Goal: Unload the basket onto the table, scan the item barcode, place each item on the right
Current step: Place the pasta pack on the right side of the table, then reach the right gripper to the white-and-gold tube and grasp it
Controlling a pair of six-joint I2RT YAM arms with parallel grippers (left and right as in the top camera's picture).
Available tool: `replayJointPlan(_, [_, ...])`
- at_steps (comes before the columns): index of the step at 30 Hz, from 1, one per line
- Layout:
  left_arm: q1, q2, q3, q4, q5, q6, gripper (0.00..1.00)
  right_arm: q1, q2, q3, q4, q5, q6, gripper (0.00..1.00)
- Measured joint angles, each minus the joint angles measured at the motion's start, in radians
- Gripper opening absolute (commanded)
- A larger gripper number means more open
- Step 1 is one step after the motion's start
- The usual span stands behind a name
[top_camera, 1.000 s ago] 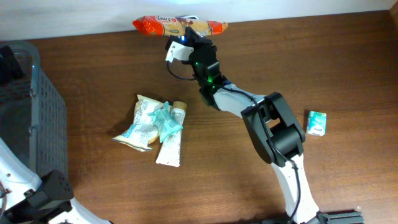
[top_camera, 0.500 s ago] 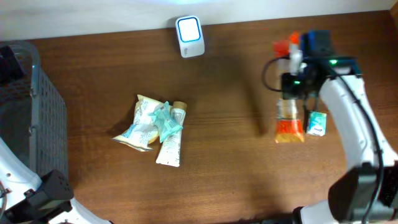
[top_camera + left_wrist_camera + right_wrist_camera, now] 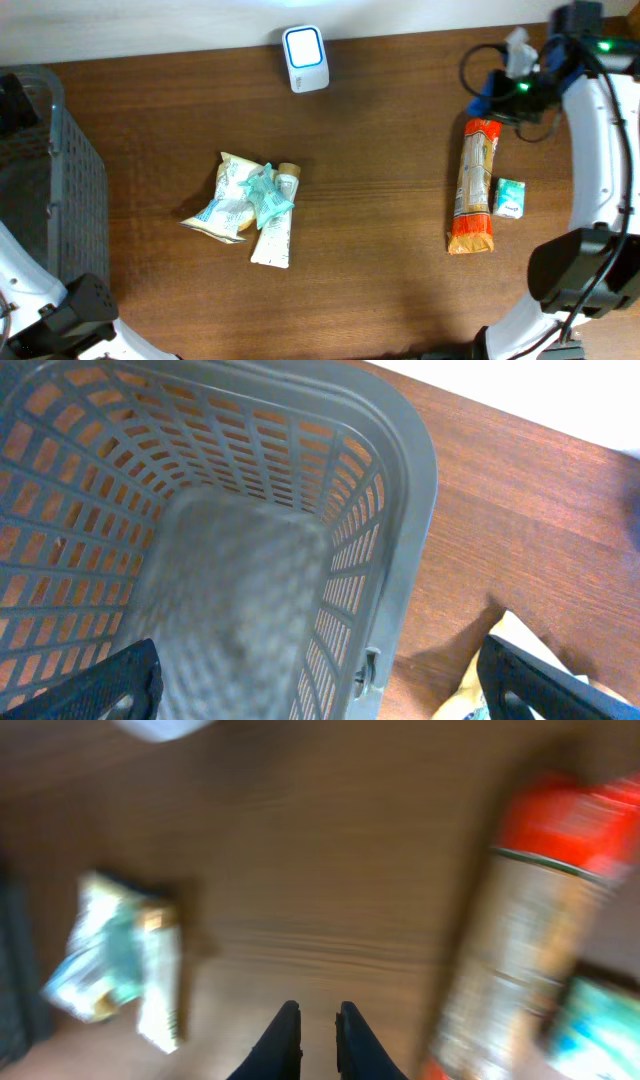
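Note:
The long orange-ended snack pack (image 3: 474, 185) lies flat on the table at the right, blurred in the right wrist view (image 3: 520, 950). The white scanner (image 3: 304, 58) with a blue face sits at the back centre. My right gripper (image 3: 490, 95) hovers just beyond the pack's far end; its fingers (image 3: 318, 1020) stand a narrow gap apart with nothing between them. My left gripper (image 3: 320, 690) is wide open over the grey basket's rim (image 3: 400, 520), holding nothing.
A small green box (image 3: 509, 197) lies right beside the snack pack. A pile of pale packets and a tube (image 3: 250, 205) sits left of centre. The grey mesh basket (image 3: 40, 170) stands at the left edge.
The right arm carried the snack pack from the scanner to the right side and let it go; the pack now lies on the table and the gripper has drawn back from it.

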Motion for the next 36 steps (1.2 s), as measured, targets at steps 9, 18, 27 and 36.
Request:
replayJointPlan(9, [0.000, 0.000, 0.000, 0.000, 0.000, 0.000, 0.99, 0.528, 0.164, -0.085, 0.200, -0.077, 0.008, 0.39])
replayJointPlan(18, [0.000, 0.000, 0.000, 0.000, 0.000, 0.000, 0.99, 0.691, 0.314, -0.207, 0.230, -0.081, 0.163, 0.39])
replayJointPlan(27, [0.000, 0.000, 0.000, -0.001, 0.000, 0.000, 0.99, 0.814, 0.324, -0.333, 0.404, -0.086, 0.215, 0.53])
replayJointPlan(36, [0.000, 0.000, 0.000, 0.000, 0.000, 0.000, 0.99, 0.791, 0.354, -0.319, 0.562, 0.040, 0.418, 0.16])
